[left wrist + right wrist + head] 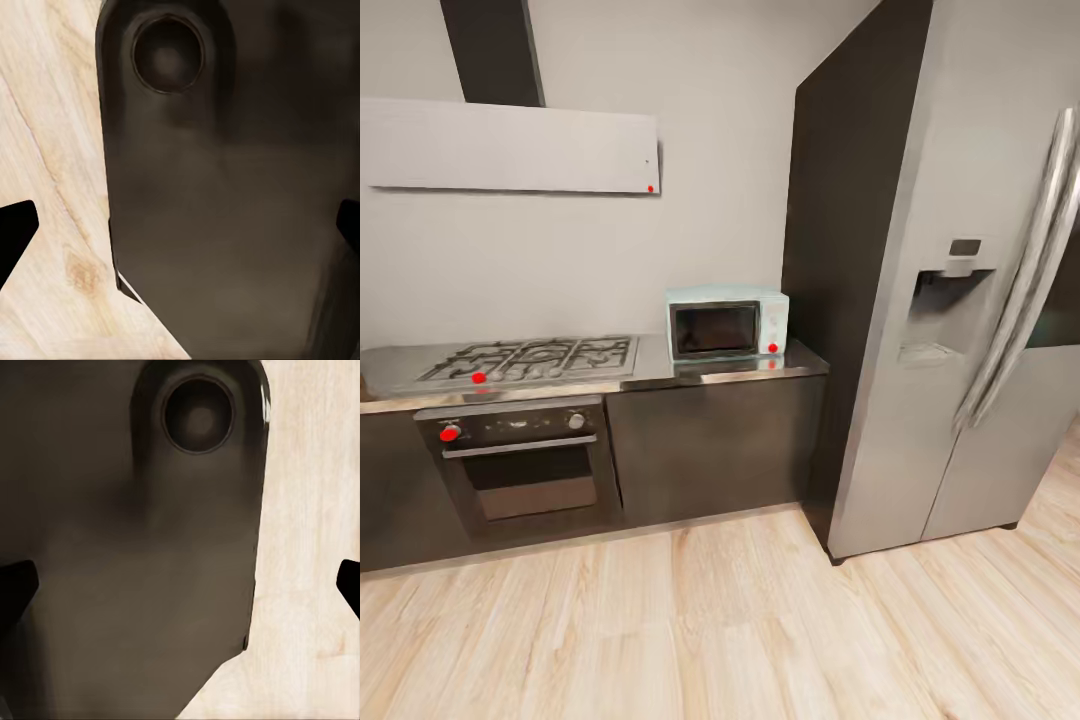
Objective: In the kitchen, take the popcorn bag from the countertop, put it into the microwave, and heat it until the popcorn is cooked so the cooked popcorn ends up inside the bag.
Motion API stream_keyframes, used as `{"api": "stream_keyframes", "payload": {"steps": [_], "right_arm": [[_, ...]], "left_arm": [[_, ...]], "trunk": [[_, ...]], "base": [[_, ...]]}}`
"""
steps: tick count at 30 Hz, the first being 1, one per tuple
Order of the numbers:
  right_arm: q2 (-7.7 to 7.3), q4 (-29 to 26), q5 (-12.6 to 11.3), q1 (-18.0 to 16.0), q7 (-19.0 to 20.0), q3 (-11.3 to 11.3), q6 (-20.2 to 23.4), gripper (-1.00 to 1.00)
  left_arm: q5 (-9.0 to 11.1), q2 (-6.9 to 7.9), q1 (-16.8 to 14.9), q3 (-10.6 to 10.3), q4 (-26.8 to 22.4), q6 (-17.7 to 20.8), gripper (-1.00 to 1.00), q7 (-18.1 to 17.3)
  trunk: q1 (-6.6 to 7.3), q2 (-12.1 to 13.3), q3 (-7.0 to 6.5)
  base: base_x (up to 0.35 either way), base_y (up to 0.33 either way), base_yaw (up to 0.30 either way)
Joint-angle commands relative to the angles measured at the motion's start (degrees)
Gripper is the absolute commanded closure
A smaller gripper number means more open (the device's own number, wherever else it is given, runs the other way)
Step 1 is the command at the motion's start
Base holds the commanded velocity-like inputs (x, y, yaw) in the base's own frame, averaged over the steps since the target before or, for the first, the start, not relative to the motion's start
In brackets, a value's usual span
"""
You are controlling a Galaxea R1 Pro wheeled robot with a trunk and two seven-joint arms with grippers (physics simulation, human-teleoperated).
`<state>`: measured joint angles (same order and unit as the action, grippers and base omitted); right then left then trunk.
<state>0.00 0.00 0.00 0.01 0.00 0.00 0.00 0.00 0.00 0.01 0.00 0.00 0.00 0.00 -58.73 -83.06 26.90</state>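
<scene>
The pale mint-blue microwave [726, 322] stands with its dark glass door closed at the right end of the grey countertop [660, 372], against the wall. The popcorn bag and the popcorn are out of view. In the left wrist view my left gripper [182, 229] hangs open, its dark fingertips [16, 232] spread to the picture's edges over the robot's dark body and the wooden floor. My right gripper [182, 585] is open the same way, with nothing between its fingertips [15, 585].
A gas hob [530, 358] lies on the counter left of the microwave, above a black built-in oven [520, 455]. A tall dark panel and a steel fridge [970, 330] stand at the right. A range hood [510, 148] hangs above. Light wooden floor [710, 620] lies before the cabinets.
</scene>
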Motion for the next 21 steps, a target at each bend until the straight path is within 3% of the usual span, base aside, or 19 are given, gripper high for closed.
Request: {"api": "stream_keyframes", "payload": {"steps": [1,4,13,21], "right_arm": [[0.00,0.0,0.0,0.0,0.0,0.0,0.0,-1.00],[0.02,0.1,0.5,-0.1,-0.1,0.5,-0.1,-1.00],[-0.08,0.1,0.5,0.0,-0.1,0.6,-1.9,-1.00],[0.02,0.1,0.4,0.0,-0.1,0.5,-1.9,-1.00]], "left_arm": [[0.0,0.00,0.0,0.0,0.0,0.0,-1.00,0.0],[0.4,-0.98,-0.1,0.7,0.3,-0.2,-1.00,-0.4],[3.0,-1.14,0.1,1.6,-2.3,-0.6,-1.00,-0.3],[5.1,-1.14,0.1,1.6,-3.5,-0.6,-1.00,-0.3]], "trunk": [[0.00,0.0,0.03],[0.00,0.0,0.03],[0.00,0.0,0.03],[0.00,0.0,0.03]], "base": [[0.000,0.000,0.000],[0.000,0.000,0.000],[0.014,0.000,0.000],[0.273,0.000,0.000]]}}
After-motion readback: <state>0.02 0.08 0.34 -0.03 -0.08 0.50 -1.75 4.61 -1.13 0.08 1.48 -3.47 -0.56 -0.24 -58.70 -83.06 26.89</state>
